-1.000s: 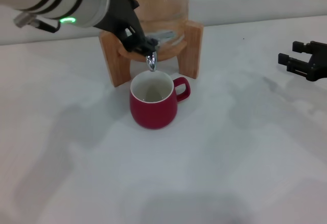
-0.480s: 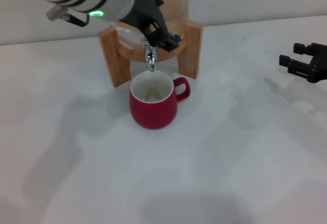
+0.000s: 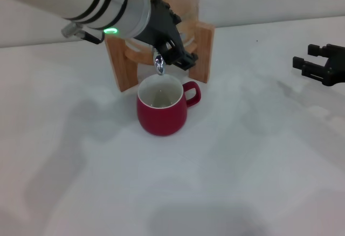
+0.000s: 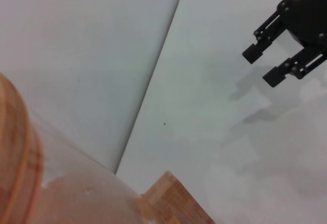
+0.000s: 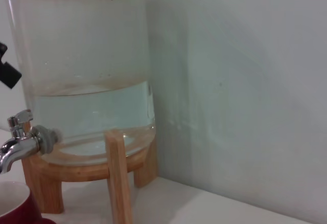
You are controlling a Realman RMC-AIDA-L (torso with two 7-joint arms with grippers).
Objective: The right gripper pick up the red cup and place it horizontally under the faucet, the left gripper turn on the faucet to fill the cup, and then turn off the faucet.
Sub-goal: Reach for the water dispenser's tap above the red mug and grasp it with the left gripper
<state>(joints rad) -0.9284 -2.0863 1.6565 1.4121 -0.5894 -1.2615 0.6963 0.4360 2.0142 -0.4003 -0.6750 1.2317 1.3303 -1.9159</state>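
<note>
The red cup (image 3: 161, 112) stands upright on the white table with its handle to the right, directly below the chrome faucet (image 3: 159, 63). My left gripper (image 3: 175, 50) hangs just above and to the right of the faucet, in front of the jar. In the right wrist view the faucet (image 5: 20, 139) shows its short lever free, a black part of the left gripper (image 5: 6, 71) sits above it, and the cup's rim (image 5: 13, 203) lies below. No water stream shows. My right gripper (image 3: 312, 63) is parked open at the far right, also seen from the left wrist (image 4: 263, 65).
The glass jar (image 5: 87, 81) is about half full of water and rests on a wooden stand (image 3: 202, 47) at the back of the table, close to the wall. Bare white tabletop (image 3: 242, 155) spreads in front of the cup and to both sides.
My left arm has swung right across the front of the jar, and its gripper has gone from the faucet's left side to above and right of it. Cup and right gripper have stayed put.
</note>
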